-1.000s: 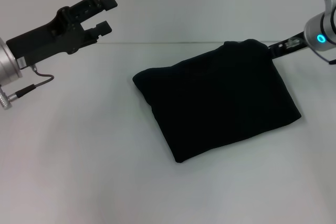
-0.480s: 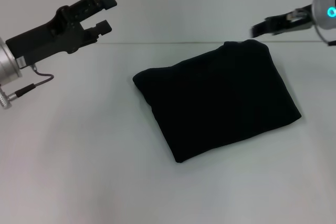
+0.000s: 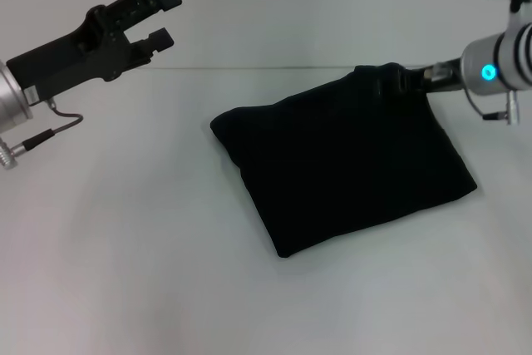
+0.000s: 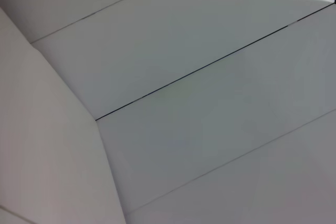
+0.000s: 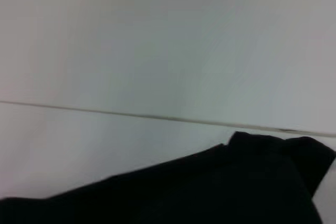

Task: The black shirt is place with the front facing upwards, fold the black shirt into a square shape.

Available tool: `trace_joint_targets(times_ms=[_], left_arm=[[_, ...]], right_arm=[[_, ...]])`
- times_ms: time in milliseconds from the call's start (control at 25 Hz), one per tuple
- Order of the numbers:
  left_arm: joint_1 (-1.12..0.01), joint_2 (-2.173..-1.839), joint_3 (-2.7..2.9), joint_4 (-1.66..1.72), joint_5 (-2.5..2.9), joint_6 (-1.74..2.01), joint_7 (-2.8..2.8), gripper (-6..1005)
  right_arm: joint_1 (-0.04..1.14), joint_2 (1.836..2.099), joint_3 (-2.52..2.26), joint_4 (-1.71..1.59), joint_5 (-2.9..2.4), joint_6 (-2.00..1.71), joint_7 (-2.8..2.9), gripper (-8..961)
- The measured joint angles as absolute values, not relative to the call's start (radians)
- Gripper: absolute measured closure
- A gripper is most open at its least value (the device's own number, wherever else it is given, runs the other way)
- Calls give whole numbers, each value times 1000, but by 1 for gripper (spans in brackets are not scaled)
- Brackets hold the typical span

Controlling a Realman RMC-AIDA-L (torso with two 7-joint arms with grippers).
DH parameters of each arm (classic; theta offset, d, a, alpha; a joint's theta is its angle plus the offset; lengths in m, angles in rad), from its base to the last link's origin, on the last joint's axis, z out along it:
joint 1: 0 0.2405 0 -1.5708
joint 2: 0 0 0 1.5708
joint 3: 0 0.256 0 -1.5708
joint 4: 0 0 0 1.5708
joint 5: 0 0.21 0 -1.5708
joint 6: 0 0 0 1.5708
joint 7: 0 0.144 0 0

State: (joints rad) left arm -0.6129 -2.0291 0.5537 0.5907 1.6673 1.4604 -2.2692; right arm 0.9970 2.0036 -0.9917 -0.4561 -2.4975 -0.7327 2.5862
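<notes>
The black shirt (image 3: 345, 160) lies folded into a rough rectangle on the white table (image 3: 125, 247), right of the middle. Its lettering and neck label are hidden. My right gripper (image 3: 406, 79) is low at the shirt's far right corner, dark against the cloth. The right wrist view shows the shirt's far edge and that corner (image 5: 210, 187) from close by, with none of my fingers in it. My left gripper (image 3: 166, 16) is open and empty, held high at the far left, well away from the shirt.
The table's back edge (image 3: 249, 68) runs just behind the shirt, with a pale wall beyond it. The left wrist view shows only pale wall panels (image 4: 184, 103). Bare table lies left of and in front of the shirt.
My right gripper rose off the shirt's far right corner, then came back down, now reaching a little farther over the cloth. The shirt's shape is unchanged. The left arm barely shifted.
</notes>
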Motion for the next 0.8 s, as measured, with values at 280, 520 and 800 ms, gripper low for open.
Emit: trace_joint_targets(times_ms=[280, 520, 800], left_arm=[[-619, -2031, 554, 591, 1667, 1459, -2273, 97], [-612, -2023, 566, 591, 1678, 1470, -2276, 97], [-580, -1995, 680, 591, 1726, 1545, -2338, 97]], right_arm=[[1022, 2015, -1069, -357, -2504, -538, 2591, 338], [959, 1985, -938, -624, -2475, -787, 2621, 338], [890, 1905, -778, -810, -2290, -1176, 2613, 337]])
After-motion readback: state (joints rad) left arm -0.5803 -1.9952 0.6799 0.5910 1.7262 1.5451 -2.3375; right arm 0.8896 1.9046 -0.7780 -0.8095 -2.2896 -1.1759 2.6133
